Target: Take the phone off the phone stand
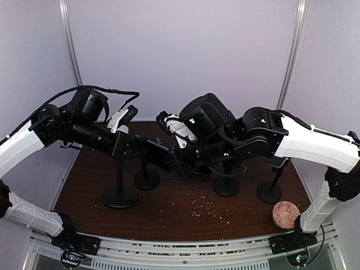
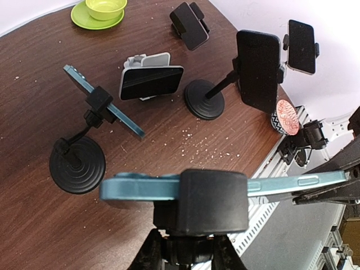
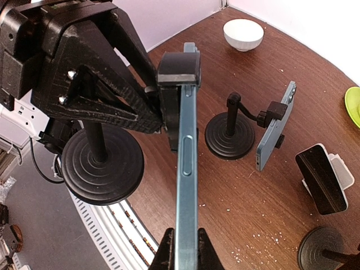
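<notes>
- Near right edge of table (image 1: 169, 216): round patterned bowl (image 1: 287, 215), open side up, patterned inside visible.
- Crumbs (image 1: 205, 205) scattered on the wood btwn patterned bowl and the stand bases.
- Mid table: phone (image 3: 187, 169), blue, sits in the clamp (image 2: 214, 199) of its stand (image 3: 101, 163), seen edge-on.
- L gripper (image 2: 188, 250) closed on the stand at the clamp, fingers (image 2: 149, 250) either side of the neck.
- R gripper (image 3: 186, 239) pinched on the phone's free end, opp. the clamp.
- Both arms meet over the phone and in the top view hide the far part of the table.
- Just beside: 2nd blue phone (image 2: 104, 101) tilted on its own stand, apart from the task phone.
- Further on: phone w/ black screen, propped on a white stand.
- Black phone (image 2: 257, 70) upright on a stand, smaller phone (image 2: 301, 46) in a clamp near it.
- Black holder (image 2: 190, 25) beyond the white stand.
- Far side: green bowl (image 2: 104, 7) sits on a green saucer (image 2: 84, 19); only part of its inside shows.
- White bowl (image 3: 243, 35) alone at the far edge, well apart from the stands.
</notes>
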Motion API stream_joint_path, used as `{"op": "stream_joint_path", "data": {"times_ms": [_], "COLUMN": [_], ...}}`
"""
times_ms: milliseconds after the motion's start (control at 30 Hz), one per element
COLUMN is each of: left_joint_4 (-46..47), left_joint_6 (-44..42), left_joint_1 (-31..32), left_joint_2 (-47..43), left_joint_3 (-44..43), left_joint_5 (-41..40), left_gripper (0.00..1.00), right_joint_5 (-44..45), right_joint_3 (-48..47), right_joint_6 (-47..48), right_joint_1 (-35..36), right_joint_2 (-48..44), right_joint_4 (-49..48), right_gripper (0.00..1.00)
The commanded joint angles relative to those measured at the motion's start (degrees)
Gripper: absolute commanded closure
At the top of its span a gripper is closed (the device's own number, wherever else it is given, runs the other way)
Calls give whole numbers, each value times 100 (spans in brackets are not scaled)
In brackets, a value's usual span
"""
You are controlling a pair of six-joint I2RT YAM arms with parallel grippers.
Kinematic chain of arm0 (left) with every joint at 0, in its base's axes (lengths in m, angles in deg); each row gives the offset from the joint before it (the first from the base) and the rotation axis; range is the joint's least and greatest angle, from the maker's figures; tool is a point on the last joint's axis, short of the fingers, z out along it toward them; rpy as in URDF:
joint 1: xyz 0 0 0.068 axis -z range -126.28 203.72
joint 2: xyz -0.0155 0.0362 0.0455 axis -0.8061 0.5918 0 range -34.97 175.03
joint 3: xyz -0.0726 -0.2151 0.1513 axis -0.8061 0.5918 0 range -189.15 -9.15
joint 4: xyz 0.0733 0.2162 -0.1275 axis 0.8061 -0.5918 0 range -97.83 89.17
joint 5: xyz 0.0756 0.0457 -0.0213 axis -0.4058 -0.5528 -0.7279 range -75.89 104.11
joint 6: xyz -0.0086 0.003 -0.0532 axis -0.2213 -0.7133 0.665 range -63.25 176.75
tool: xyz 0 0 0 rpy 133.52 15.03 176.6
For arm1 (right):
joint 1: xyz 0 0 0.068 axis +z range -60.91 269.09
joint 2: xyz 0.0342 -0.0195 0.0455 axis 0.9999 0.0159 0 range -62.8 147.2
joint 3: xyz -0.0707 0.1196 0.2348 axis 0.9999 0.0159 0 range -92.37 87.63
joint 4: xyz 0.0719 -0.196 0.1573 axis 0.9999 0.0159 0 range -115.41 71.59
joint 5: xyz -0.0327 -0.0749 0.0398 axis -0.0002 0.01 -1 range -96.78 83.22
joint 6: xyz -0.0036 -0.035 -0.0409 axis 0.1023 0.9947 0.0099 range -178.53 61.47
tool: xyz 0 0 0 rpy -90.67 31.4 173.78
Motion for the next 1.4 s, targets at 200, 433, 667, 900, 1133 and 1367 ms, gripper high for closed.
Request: {"op": "stream_joint_path", "data": {"times_ms": [200,433,667,900,1133,1367], "left_joint_4": [-163,-265,-306,-314,-314,-347], "left_joint_6": [-64,-129,-180,-211,-240,-307], "left_joint_1": [-314,-364,-441,-487,-552,-675], "left_joint_2": [77,112,112,154,198,191], "left_joint_3": [-187,-258,-267,-293,-311,-319], "left_joint_5": [-1288,-1379,-1381,-1364,-1344,-1328], "left_gripper": [100,100,100,100,100,100], "right_joint_5": [-392,-385,-379,-375,-375,-367], "right_joint_3": [5,27,45,55,108,248], "right_joint_6": [0,33,59,92,94,61], "right_joint_1": [210,202,198,171,147,137], "right_joint_2": [-496,-513,-511,-526,-565,-654], "right_joint_4": [-264,-260,-258,-247,-247,-291], "right_gripper": [100,100,100,100,100,100]}}
